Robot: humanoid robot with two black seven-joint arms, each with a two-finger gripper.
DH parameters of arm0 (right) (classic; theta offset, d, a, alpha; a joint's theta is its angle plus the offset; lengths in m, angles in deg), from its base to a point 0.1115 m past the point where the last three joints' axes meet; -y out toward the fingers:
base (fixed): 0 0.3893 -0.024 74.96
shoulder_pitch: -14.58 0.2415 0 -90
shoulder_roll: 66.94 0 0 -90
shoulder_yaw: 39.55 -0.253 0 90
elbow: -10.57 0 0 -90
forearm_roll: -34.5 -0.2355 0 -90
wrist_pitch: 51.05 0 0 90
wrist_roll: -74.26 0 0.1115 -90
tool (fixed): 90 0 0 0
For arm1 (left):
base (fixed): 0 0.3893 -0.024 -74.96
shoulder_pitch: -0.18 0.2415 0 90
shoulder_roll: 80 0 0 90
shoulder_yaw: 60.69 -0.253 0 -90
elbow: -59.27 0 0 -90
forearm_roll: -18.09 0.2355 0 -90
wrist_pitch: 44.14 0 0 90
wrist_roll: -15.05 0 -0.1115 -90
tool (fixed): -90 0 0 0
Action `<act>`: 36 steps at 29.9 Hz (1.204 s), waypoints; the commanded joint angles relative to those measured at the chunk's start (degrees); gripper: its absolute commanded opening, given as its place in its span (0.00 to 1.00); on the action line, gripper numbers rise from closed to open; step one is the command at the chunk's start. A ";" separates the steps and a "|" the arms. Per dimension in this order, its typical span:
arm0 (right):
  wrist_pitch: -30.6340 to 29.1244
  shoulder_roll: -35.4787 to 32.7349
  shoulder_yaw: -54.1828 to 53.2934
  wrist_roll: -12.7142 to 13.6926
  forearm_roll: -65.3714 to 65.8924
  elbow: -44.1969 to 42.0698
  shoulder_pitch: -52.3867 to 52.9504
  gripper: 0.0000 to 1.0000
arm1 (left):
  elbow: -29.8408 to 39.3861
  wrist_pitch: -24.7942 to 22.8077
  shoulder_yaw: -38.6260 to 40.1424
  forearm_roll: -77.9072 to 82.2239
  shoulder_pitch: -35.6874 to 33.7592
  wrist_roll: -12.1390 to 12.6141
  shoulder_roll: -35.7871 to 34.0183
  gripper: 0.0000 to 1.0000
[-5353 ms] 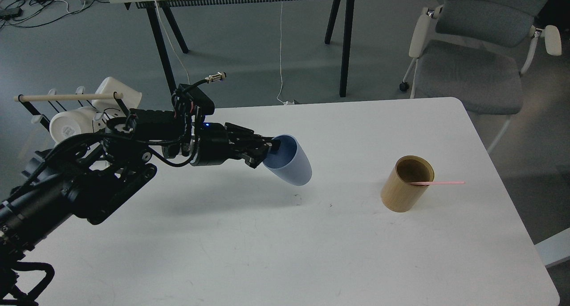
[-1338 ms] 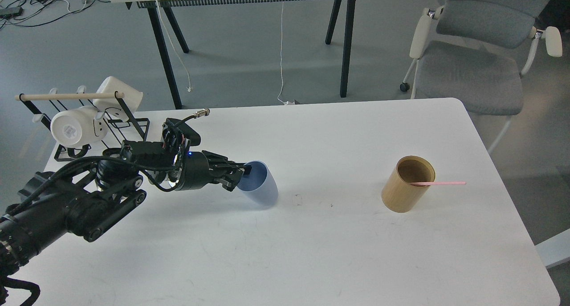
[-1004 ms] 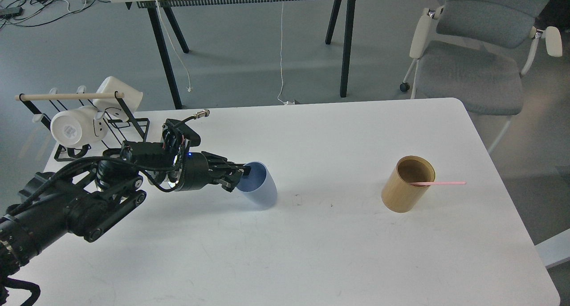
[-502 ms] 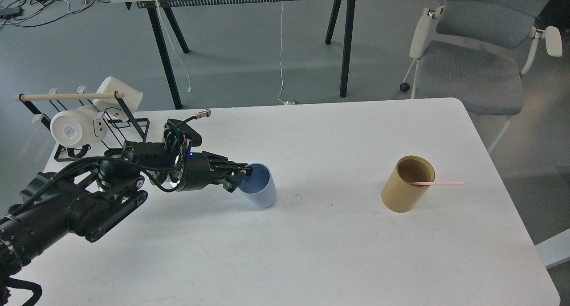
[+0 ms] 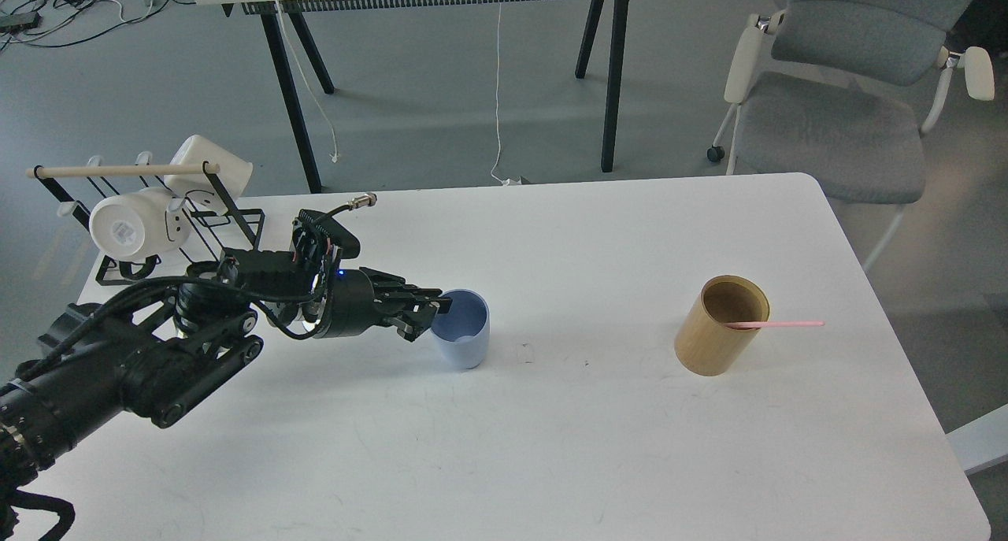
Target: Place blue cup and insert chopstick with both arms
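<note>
The pale blue cup [image 5: 465, 342] stands upright on the white table [image 5: 551, 446], left of centre. My left gripper [image 5: 435, 306] reaches in from the left at the cup's left rim. Its fingers [image 5: 441, 298] are closed on the rim, one of them inside the cup. The pink chopstick [image 5: 780, 323] lies slanted in the tan bamboo cylinder [image 5: 713, 340] at the right of the table, and its free end sticks out to the right over the rim. My right gripper is out of view.
A black wire rack [image 5: 228, 210] with a pale wooden rod [image 5: 110, 171] and two white mugs [image 5: 130, 224] stands at the table's back left corner. A grey office chair [image 5: 835, 124] stands behind the table's right corner. Another table stands farther back.
My left gripper has lowered the cup from mid-air to the table and brought it left. In the last half second the cup has tipped from tilted to upright.
</note>
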State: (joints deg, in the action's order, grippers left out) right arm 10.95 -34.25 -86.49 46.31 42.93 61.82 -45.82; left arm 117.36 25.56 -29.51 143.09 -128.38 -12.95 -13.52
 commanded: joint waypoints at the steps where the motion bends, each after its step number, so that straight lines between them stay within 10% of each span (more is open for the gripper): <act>1: 0.00 0.01 -0.08 0.00 0.01 0.00 0.02 0.99 | 0.09 0.00 0.28 0.00 -0.19 0.00 0.05 0.42; 14: 0.00 -1.39 0.88 0.09 0.97 2.01 0.02 0.99 | 4.31 -0.18 6.60 0.00 -0.37 0.00 -0.04 0.65; 26: 0.00 -20.10 -0.97 -0.05 27.05 30.11 2.04 0.99 | 9.15 -4.57 21.72 0.00 1.12 0.00 -0.48 0.66; 36: 52.20 -24.69 19.57 -0.05 56.31 47.90 1.78 0.99 | 10.55 -7.70 23.22 -42.87 6.22 0.00 -1.71 0.67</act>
State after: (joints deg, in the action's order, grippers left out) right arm 47.53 -58.82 -75.04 46.24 90.51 108.53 -44.03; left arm 127.36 18.01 -6.35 113.20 -123.70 -12.94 -15.13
